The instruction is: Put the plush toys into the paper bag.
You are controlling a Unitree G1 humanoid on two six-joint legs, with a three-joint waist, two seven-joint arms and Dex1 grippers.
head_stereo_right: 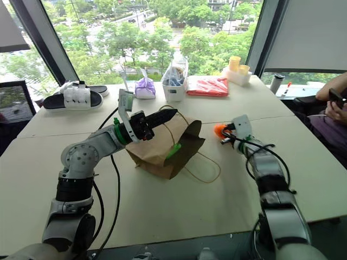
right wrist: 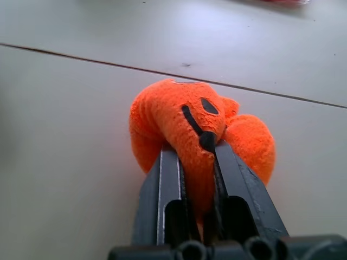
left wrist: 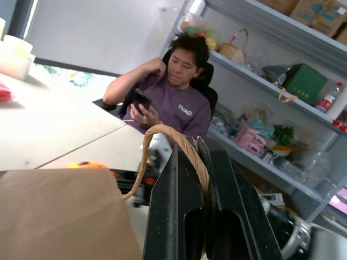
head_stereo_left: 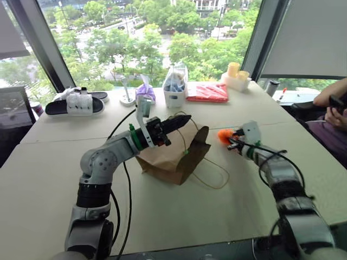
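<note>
Orange plush toy [right wrist: 190, 127] sits clamped in the right gripper [right wrist: 196, 157] for bagging, while the left gripper [left wrist: 203, 179] pinches the paper bag's [head_stereo_left: 168, 154] cord handle [left wrist: 162, 135], holding it open.

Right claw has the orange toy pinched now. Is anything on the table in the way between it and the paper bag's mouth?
Nothing visible. The orange toy sits in the right claw on bare table, and the stretch across to the paper bag is free. The left claw holds a bag handle up; the bag's other cord lies looped on the table.
</note>
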